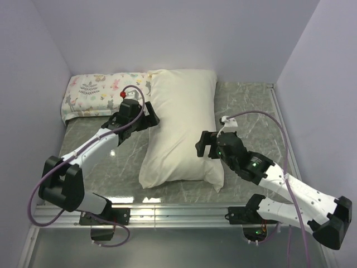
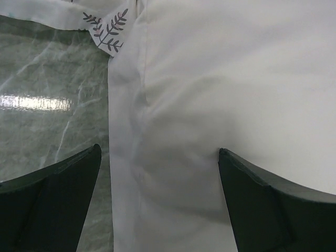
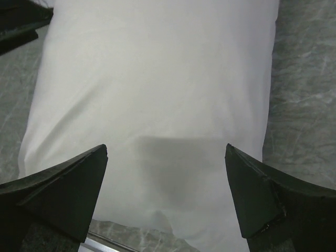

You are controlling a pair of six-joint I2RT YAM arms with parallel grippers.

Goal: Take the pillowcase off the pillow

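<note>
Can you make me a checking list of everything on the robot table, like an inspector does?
Surface: grey-green marbled table, shiny.
Job's things: pillow lies in the middle, cream pillowcase not yet off.
Clutter: floral pillow at far left, touching it.
Grippers: left gripper open over the pillow's left edge; right gripper open over its right edge; neither holds anything.
Cables: purple cable loops along each arm.
Surroundings: pale walls on three sides; metal rail at near edge.

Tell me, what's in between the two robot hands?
The white pillow lies between the left gripper and the right gripper, one gripper at each long side. The top view shows it best.
</note>
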